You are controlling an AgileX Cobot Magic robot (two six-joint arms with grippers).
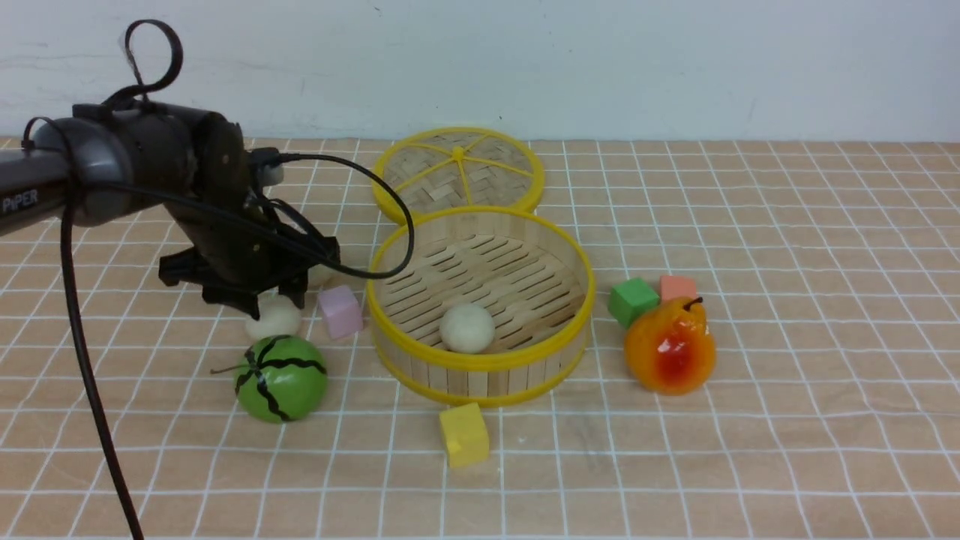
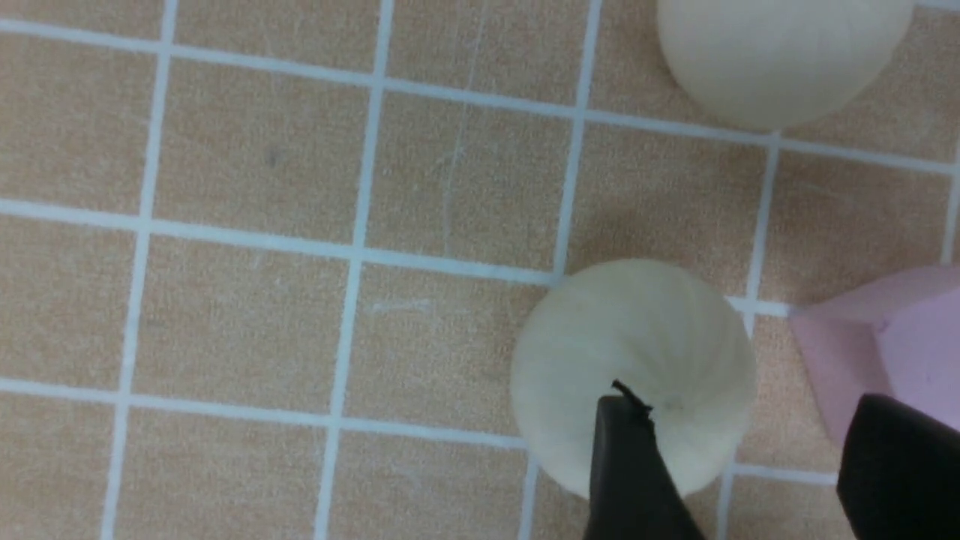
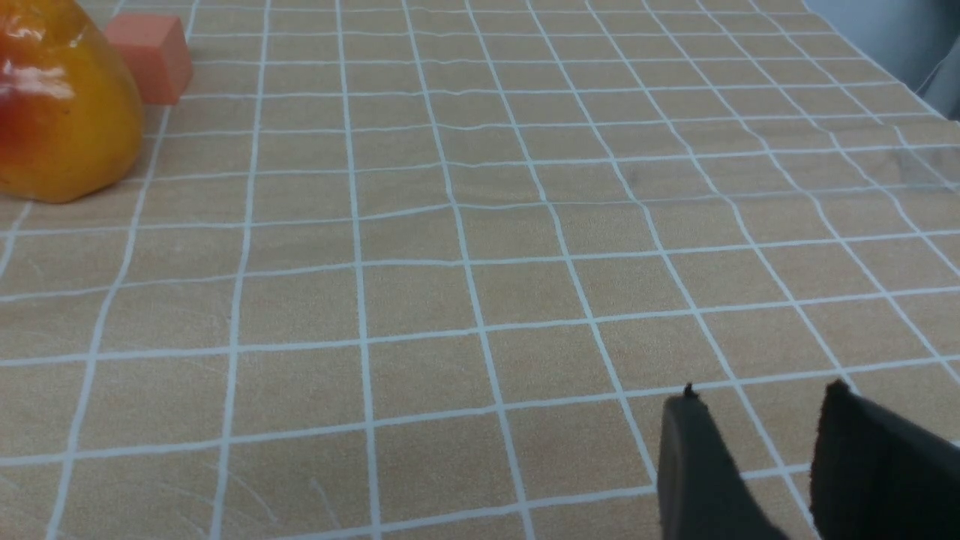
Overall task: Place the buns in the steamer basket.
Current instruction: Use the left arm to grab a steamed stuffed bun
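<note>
Presently, one bun [image 1: 466,328] on slatted floor of steamer basket [image 1: 525,373], second bun [image 1: 274,319] on bench [image 1: 750,450] left of basket, just beside pink cube [image 1: 341,311], third bun [image 2: 780,52] near it, left hand [image 2: 739,401] over second bun, fingers parted, clasping nothing, right hand [image 3: 761,390] narrowly parted, empty, over bench.

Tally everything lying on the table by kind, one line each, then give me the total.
Buns: 3
Cubes, pink, green, orange, yellow: 4
Fruits, melon and pear: 2
Steamer basket: 1
Woven lid: 1
Total: 11
</note>
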